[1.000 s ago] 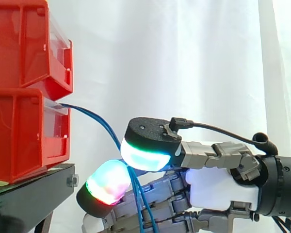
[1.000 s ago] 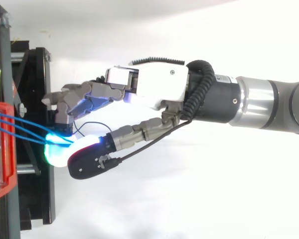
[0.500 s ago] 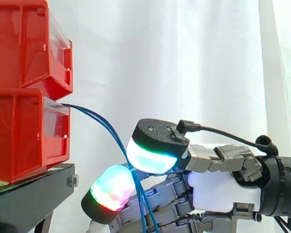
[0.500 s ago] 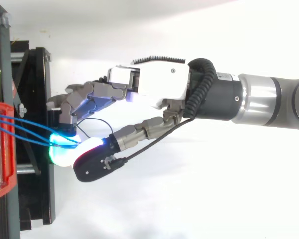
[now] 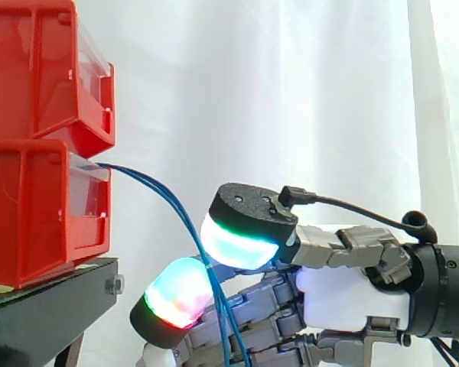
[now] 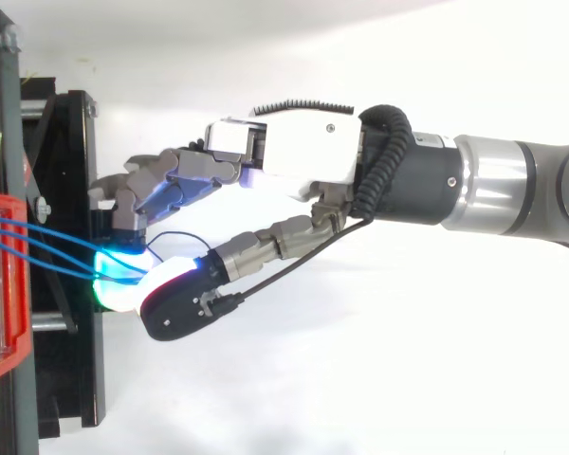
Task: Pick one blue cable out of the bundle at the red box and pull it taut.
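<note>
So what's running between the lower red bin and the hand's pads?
Blue cables span that gap, sagging from the lower red bin down to the pads of the hand, as the side view shows. Behind them hangs the white curtain.

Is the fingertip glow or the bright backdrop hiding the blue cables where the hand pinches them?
Side view: blue cables read dark against the white curtain from the red bin to the pads of the hand. Top view: plain over the black stand, then lost in the pads' cyan-green glare.
</note>
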You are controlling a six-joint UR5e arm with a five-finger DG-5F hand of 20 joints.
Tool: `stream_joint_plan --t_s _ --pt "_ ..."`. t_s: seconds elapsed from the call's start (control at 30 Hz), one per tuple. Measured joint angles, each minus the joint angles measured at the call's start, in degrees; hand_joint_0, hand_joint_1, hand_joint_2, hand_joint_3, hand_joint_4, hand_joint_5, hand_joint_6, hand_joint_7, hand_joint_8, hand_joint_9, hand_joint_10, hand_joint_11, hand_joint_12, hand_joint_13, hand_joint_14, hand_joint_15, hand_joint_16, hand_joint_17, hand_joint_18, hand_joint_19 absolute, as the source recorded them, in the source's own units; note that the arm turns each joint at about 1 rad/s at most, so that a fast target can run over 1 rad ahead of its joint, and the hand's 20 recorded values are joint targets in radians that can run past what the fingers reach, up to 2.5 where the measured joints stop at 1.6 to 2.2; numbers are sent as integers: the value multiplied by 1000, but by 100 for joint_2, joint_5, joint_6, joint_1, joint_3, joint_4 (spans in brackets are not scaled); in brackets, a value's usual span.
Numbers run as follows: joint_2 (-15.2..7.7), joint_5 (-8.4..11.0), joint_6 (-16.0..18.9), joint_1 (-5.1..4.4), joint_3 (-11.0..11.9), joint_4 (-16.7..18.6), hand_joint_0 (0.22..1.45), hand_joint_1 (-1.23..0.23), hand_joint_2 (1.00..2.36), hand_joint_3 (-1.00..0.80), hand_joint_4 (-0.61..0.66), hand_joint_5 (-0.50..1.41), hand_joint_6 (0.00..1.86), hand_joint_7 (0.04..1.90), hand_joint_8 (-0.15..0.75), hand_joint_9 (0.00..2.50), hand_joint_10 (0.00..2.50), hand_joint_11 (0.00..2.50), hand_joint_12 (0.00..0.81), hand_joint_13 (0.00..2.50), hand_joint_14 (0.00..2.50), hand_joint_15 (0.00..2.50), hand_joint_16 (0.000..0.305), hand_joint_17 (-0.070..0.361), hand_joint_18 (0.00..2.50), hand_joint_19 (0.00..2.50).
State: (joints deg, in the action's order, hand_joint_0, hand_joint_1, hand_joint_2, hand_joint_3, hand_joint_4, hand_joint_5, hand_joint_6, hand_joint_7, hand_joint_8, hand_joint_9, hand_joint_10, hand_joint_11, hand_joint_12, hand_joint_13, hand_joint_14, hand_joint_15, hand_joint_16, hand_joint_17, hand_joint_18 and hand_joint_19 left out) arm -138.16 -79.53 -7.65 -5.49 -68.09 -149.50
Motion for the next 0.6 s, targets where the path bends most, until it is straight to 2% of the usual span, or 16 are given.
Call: stream_joint_plan --t_s 0.6 --pt "53 -86 0 56 6 -96 591 -650 1016 -177 136 -203 900 780 311 668 9 429 365 289 4 132 61 138 23 0"
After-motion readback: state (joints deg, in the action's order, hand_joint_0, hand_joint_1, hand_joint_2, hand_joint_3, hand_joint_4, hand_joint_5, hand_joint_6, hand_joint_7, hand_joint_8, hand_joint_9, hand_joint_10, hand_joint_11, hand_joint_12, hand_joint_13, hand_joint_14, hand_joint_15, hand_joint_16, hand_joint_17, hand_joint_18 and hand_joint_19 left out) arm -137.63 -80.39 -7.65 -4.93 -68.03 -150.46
